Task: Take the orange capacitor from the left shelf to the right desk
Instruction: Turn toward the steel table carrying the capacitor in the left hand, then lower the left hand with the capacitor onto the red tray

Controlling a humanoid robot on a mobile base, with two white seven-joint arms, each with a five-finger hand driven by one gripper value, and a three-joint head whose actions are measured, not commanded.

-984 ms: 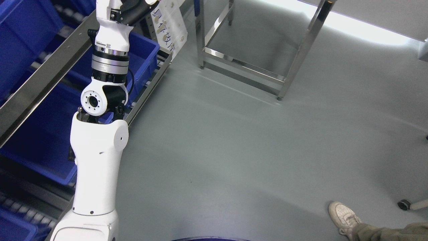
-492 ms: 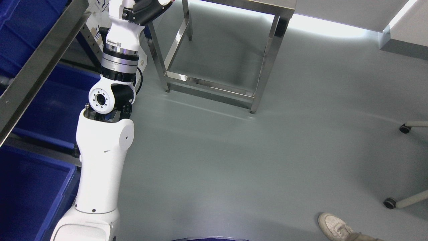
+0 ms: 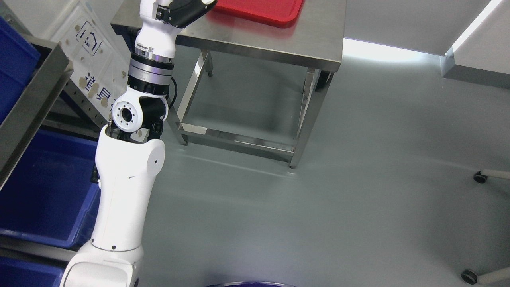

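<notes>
Grey floor lies under a steel desk (image 3: 279, 38) with a red tray (image 3: 263, 10). Left hand (image 3: 187, 10) reaches up beside the tray. Fingers cut off; capacitor unseen, so I cannot tell.

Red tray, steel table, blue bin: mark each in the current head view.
red tray (image 3: 261, 10), head view, on its flat floor.
steel table (image 3: 279, 40), head view, on bare tabletop near the front edge.
blue bin (image 3: 44, 191), head view, on its inside floor.

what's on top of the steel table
A red tray lies on the steel table, its far part cut off by the picture's top edge. The left hand hides the tray's left corner.
</notes>
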